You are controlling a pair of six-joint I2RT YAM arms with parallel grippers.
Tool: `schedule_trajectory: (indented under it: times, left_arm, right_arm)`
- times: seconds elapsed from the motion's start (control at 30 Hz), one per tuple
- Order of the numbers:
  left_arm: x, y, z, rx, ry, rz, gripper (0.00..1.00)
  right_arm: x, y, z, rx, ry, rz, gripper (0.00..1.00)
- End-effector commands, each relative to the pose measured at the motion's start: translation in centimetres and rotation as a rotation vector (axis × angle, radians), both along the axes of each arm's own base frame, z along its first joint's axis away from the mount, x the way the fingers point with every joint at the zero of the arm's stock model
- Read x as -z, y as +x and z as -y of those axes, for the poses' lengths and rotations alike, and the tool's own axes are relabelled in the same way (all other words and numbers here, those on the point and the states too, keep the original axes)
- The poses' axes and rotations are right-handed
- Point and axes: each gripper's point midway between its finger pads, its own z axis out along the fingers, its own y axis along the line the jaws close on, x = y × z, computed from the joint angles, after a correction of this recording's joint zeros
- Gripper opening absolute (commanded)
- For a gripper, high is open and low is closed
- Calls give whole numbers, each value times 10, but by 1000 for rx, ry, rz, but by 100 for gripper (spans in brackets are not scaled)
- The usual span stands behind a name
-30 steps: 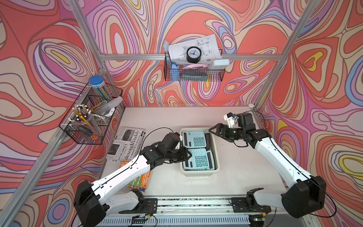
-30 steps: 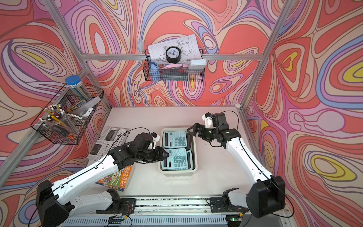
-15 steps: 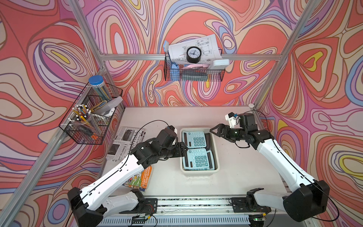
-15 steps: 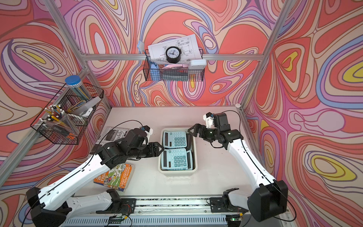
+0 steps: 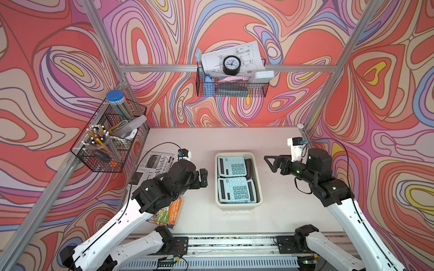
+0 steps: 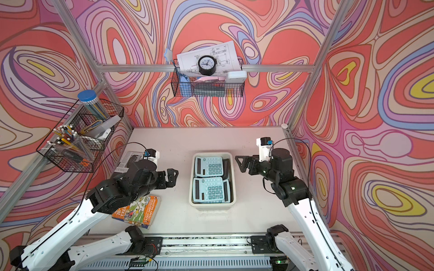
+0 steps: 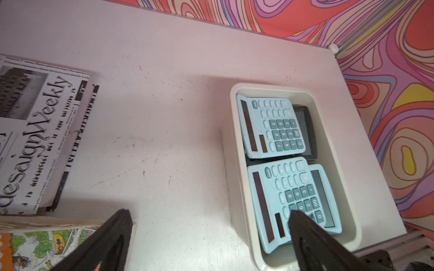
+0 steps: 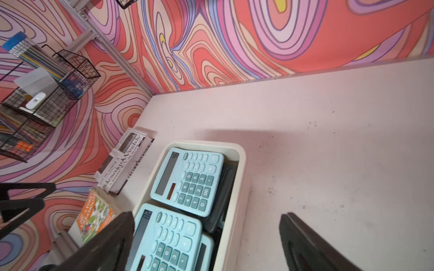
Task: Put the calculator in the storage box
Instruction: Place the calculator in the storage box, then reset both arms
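The cream storage box stands mid-table. Two light-blue calculators lie face up on top inside it, one far and one near; a third blue one and a black one show beneath them. My left gripper hovers open just left of the box, holding nothing. In the left wrist view its jaws stand over bare table and the near calculator. My right gripper hangs open, empty, right of the box's far end.
A folded newspaper and a colourful book lie on the table under the left arm. A black wire basket of pens hangs on the left wall. Another basket with a clock hangs on the back wall.
My left gripper has opened, let go of the near calculator in the box and drawn back to the left. The right arm has shifted slightly right, still open.
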Motion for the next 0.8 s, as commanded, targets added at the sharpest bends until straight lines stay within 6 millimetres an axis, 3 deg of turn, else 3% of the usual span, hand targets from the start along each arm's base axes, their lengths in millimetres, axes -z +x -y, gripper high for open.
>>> schedule_trajectory:
  times: [0.0,0.23,0.47,0.6,0.77]
  left_arm:
    - [9,17,-9,-34,101,89,98]
    - [37,64,-12,-40,87,157,99]
    - [59,101,-52,-129,183,220,98]
    - [75,112,-77,-180,198,246,98]
    - [98,115,-108,-252,222,259,98]
  right_arm:
    - [-3,11,29,136,-123,123,98]
    - [8,12,69,355,-185,247,98]
    - [40,24,94,480,-306,271,98]
    - [60,34,104,545,-339,278,98]
    - [100,41,138,685,-436,225,98]
